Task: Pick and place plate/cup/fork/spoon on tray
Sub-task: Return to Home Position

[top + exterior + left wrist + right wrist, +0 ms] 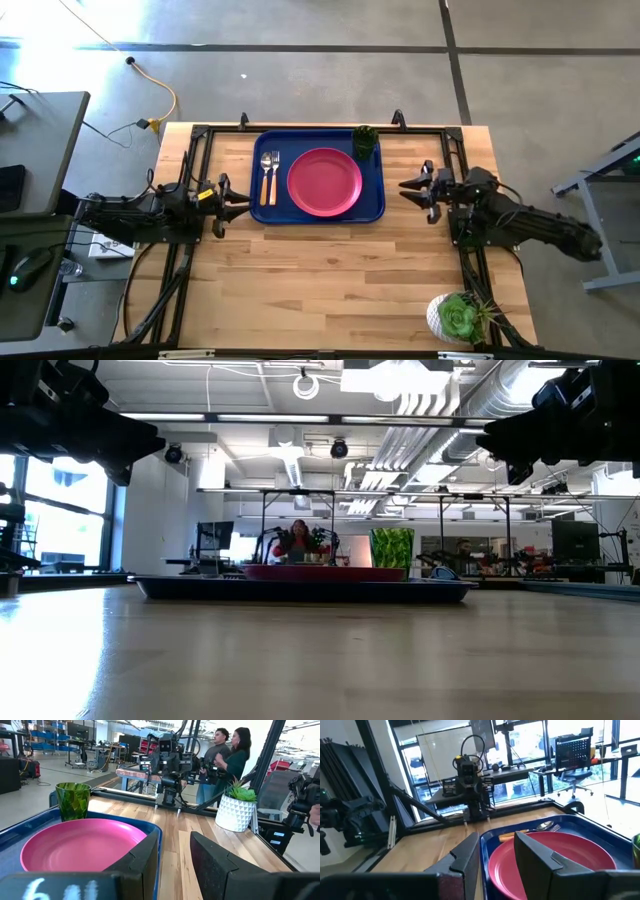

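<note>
From above, the tray (318, 177) lies at the table's far middle, holding the plate (324, 181) at its centre, the cup (364, 142) in its far right corner, and the spoon (265, 177) and fork (274, 176) side by side at its left. The left gripper (238, 203) hangs just left of the tray, the right gripper (410, 188) just right.

At table level, the tray (300, 589) carries the plate (325, 572).

The left wrist shows fingers (137, 865) apart, holding nothing, beside plate (80, 845) and cup (73, 800).

The right wrist shows fingers (465, 855) apart and empty, near the plate (555, 857).
</note>
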{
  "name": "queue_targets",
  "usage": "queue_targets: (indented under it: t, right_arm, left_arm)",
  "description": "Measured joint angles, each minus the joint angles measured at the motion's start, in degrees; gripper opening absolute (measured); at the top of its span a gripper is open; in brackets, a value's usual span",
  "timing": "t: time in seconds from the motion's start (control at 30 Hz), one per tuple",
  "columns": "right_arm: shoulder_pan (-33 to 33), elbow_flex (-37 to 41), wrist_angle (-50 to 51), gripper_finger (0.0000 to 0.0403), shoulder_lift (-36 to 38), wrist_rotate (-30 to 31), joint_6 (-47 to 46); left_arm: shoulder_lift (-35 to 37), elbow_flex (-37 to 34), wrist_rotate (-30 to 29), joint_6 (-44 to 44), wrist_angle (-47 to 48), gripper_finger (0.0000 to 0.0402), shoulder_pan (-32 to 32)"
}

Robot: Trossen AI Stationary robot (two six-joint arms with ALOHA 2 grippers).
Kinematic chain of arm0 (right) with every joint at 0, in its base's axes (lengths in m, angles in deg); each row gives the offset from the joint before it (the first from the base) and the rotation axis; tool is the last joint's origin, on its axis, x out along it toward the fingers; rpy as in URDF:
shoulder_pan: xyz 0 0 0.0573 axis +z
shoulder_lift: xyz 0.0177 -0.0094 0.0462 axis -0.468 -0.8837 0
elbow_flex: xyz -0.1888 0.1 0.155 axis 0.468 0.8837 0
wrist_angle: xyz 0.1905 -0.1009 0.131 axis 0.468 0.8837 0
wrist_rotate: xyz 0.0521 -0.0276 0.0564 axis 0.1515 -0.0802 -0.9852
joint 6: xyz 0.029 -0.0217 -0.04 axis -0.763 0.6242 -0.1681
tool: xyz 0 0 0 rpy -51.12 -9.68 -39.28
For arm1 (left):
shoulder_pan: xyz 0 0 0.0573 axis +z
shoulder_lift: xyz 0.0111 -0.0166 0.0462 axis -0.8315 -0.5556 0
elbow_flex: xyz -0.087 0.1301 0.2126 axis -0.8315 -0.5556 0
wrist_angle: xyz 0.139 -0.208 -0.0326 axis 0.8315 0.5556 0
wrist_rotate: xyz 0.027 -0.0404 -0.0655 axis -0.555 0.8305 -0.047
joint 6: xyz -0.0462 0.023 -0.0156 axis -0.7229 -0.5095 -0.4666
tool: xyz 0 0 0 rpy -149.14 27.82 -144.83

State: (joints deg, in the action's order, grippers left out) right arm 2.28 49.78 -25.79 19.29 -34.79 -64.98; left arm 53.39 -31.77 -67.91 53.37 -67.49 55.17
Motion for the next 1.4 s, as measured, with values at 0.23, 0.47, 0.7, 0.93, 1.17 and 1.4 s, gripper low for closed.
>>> queue_targets:
  t: [0.23, 0.47, 0.7, 0.93, 1.17, 1.4]
  right_arm:
    - [0.00, 0.00, 1.05, 0.0114, 4.27, 2.24, -0.14]
    - [0.00, 0.00, 4.47, 0.0114, 4.77, 6.86, -1.46]
    - [0.00, 0.00, 5.08, 0.0114, 4.77, 6.91, -3.19]
    - [0.00, 0.00, 5.48, 0.0114, 4.77, 6.91, -3.08]
    - [0.00, 0.00, 5.49, 0.0114, 4.77, 6.91, -3.06]
    - [0.00, 0.00, 5.49, 0.0114, 4.77, 6.91, -3.06]
  left_arm:
    - [0.00, 0.00, 0.00, 0.00, 0.00, 0.0103, 0.00]
    - [0.00, 0.00, 0.00, 0.00, 0.00, 0.0103, -0.01]
    - [0.00, 0.00, 0.00, 0.00, 0.00, 0.0103, 0.00]
    - [0.00, 0.00, 0.01, 0.00, 0.00, 0.0103, 0.00]
    - [0.00, 0.00, 0.02, 0.00, 0.00, 0.0103, 0.00]
    - [0.00, 0.00, 0.00, 0.00, 0.00, 0.0103, -0.01]
